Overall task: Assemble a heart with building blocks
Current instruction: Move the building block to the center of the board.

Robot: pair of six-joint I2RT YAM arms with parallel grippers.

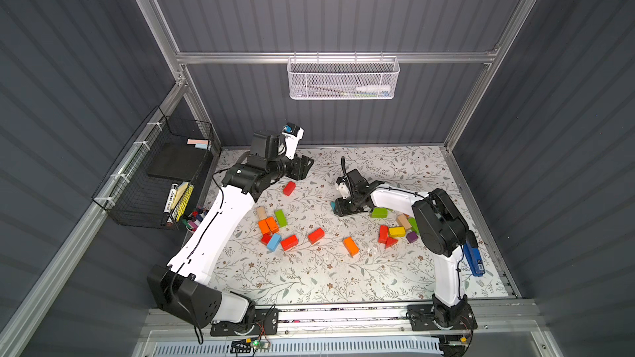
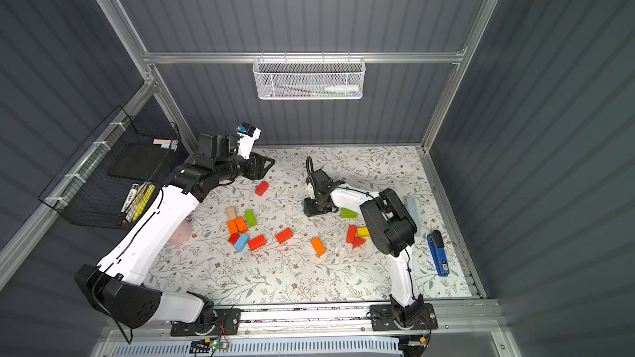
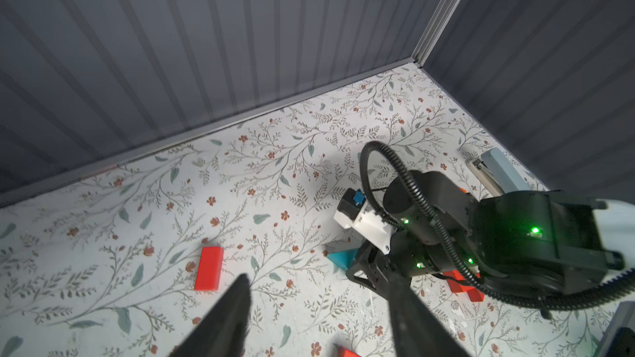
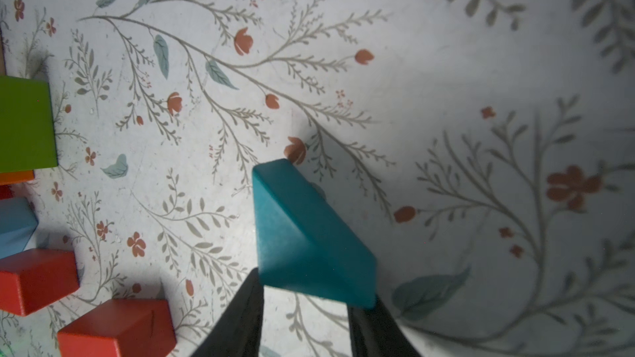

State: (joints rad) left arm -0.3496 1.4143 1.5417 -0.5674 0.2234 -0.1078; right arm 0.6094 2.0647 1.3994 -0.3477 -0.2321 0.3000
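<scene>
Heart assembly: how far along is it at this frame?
Done: nothing heart-shaped; the building blocks lie scattered on the mat. In hand: the right gripper straddles a teal wedge, grip unclear; the left gripper is open, empty, high above the mat. Left: essentially the whole heart.

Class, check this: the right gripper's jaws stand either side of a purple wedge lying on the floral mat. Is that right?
Not quite: it is a teal wedge, not a purple one. The right wrist view shows the jaws of the right gripper either side of it, lying on the floral mat.
</scene>
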